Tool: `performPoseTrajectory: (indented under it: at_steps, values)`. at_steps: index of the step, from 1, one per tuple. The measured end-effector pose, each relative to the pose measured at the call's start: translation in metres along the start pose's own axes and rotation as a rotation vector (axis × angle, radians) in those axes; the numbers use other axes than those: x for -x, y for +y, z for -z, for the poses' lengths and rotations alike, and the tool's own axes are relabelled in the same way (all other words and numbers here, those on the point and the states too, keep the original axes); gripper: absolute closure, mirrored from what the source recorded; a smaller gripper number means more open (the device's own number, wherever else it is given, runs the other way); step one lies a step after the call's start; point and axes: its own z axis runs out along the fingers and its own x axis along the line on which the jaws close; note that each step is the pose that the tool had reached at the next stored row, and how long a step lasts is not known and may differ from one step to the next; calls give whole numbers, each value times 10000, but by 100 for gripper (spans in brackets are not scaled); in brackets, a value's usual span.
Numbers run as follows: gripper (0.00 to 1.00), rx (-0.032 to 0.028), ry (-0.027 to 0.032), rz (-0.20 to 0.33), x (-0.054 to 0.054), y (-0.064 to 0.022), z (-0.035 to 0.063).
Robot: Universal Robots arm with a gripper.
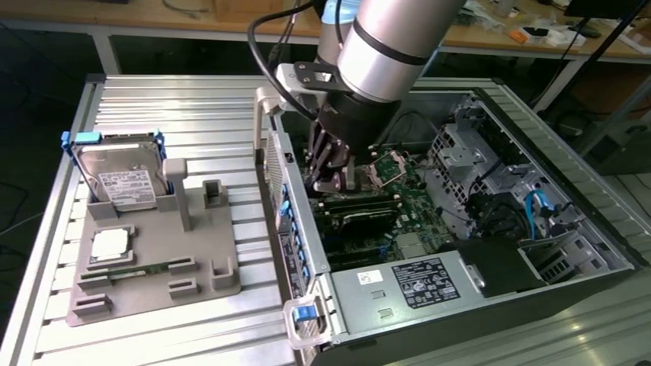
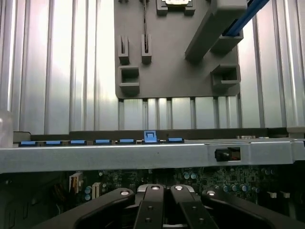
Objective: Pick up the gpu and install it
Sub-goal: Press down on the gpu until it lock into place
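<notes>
Inside the computer case (image 1: 569,229), the closed pincer (image 1: 328,181) presses the gpu (image 1: 358,216).

A ribbed aluminium surface (image 1: 173,107) is filling most of the exterior view, its grooves catching bright light in long pale streaks. Along the top of the frame a wooden workbench (image 1: 183,17) on white legs is standing behind it, cluttered at the upper right. Below the bench and at the far left the floor is lying in dark shadow.
</notes>
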Motion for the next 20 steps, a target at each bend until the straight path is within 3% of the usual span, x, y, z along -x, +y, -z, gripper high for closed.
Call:
performPoseTrajectory:
  at_steps: [3,4,9,13,14,20]
  values:
    - [89,-190,-4,7,5,-2,-11]
    - [89,-312,-3,12,8,-2,-16]
    - [89,-674,-8,25,23,-3,-30]
    - [89,-901,-7,34,25,-5,-41]
    - [89,-939,-10,35,25,-7,-50]
    - [89,-943,-45,38,25,-6,-52]
